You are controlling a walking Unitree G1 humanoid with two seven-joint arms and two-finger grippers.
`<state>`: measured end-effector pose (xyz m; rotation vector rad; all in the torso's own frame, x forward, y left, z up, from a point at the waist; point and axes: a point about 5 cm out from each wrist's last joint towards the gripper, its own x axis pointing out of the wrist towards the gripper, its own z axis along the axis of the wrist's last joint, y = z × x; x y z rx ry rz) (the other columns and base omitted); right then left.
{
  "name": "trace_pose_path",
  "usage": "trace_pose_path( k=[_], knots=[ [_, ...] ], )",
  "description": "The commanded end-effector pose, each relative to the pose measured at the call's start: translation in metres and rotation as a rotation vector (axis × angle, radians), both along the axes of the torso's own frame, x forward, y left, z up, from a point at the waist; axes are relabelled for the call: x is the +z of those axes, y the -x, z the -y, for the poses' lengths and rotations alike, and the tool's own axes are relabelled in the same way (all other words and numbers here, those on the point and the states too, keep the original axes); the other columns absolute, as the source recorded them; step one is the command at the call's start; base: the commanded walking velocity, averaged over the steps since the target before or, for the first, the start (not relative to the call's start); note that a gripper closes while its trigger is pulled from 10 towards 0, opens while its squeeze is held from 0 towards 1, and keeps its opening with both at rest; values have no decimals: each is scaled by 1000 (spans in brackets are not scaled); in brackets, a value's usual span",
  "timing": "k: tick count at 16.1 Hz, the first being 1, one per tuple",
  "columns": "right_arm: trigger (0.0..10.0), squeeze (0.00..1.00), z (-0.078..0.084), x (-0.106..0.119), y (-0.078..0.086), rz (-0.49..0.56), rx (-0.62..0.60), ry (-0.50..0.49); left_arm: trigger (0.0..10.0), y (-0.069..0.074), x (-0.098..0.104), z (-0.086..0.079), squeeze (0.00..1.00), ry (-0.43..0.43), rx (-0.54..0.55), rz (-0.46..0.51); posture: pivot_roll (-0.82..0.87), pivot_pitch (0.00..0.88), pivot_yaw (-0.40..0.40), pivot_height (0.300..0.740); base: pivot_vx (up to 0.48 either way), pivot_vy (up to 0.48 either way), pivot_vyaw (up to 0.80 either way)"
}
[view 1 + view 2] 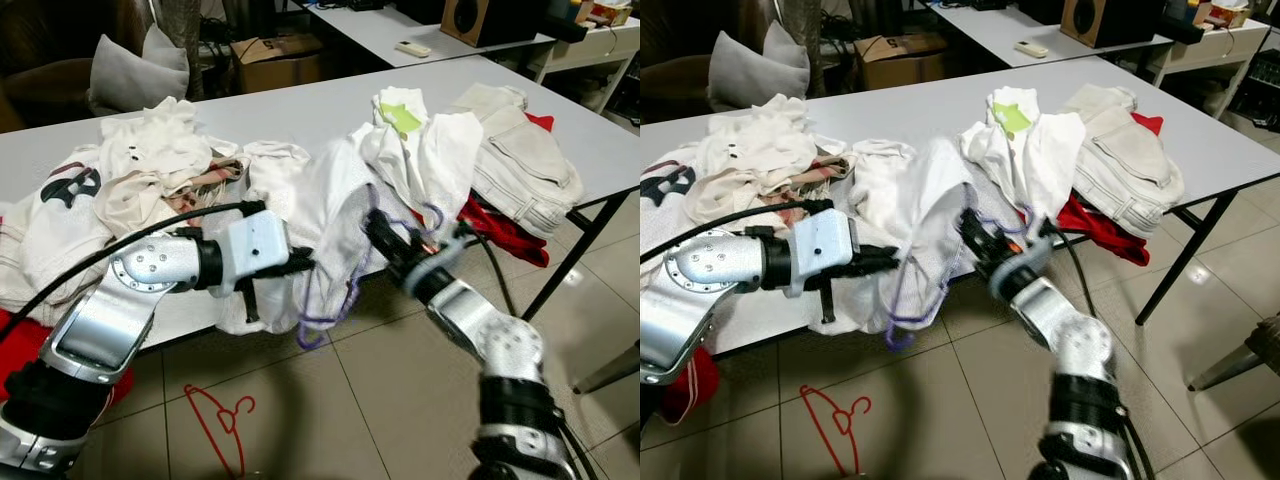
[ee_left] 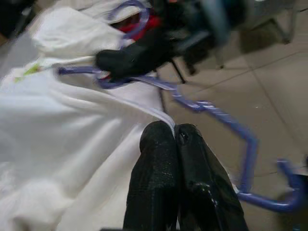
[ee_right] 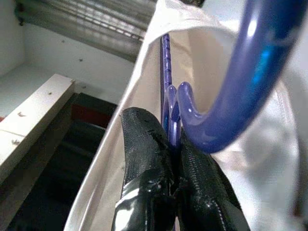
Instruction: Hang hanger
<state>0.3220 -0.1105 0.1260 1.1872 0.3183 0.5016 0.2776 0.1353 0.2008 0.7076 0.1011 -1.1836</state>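
A purple plastic hanger [image 1: 345, 300] hangs off the table's front edge, partly inside a white garment [image 1: 335, 200]. My right gripper [image 1: 375, 228] is shut on the hanger just below its hook [image 3: 250, 72], with both fingers [image 3: 144, 144] pinching the purple bar. From the left, my left gripper [image 1: 308, 262] is shut on the hem of the white garment [image 2: 57, 125], its fingertips [image 2: 159, 137] pressed together on the cloth. The hanger's lower bar [image 2: 211, 113] runs past them over the floor. Part of the hanger is hidden by the cloth.
The grey table [image 1: 300, 105] carries piles of white clothes [image 1: 150, 160], beige trousers [image 1: 520, 150] and a red garment [image 1: 500, 235]. A red hanger [image 1: 222, 412] lies on the tiled floor below. A cardboard box [image 1: 275, 60] and a pillow [image 1: 130, 70] stand behind.
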Motion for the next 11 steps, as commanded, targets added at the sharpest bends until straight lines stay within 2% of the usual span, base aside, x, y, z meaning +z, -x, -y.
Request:
trace_pose_path(
  k=[1, 4, 5, 6, 9, 10, 11],
  knots=[
    [10000, 0, 1, 3, -5, -3, -39, -3, 0, 6, -3, 3, 0, -9, -41, -45, -140, 0, 24, 740, 0, 0, 0],
    [10000, 0, 1, 7, -12, -14, -95, -77, 0, 13, -9, -2, 0, -46, -61, -105, -136, 0, 25, 740, 0, 0, 0],
    [10000, 0, 2, 9, -13, -13, -114, -78, 0, 11, -14, -10, 0, -96, -33, -106, -137, 0, 25, 740, 0, 0, 0],
    [10000, 0, 3, 8, -14, -11, -129, -52, 0, 12, -13, -14, 0, -98, -27, -124, -138, 0, 25, 740, 0, 0, 0],
    [10000, 0, 6, 7, -18, -22, -174, -52, 0, 23, -7, -9, 0, -29, -79, -245, -138, 0, 25, 740, 0, 0, 0],
    [10000, 0, 6, 7, -19, -21, -179, -38, 0, 29, -3, -3, 0, 7, -124, -287, -138, 0, 25, 740, 0, 0, 0],
    [10000, 0, 5, 8, -19, -21, -181, -33, 0, 30, -2, -1, 0, 19, -139, -295, -138, 0, 25, 740, 0, 0, 0]
  ],
)
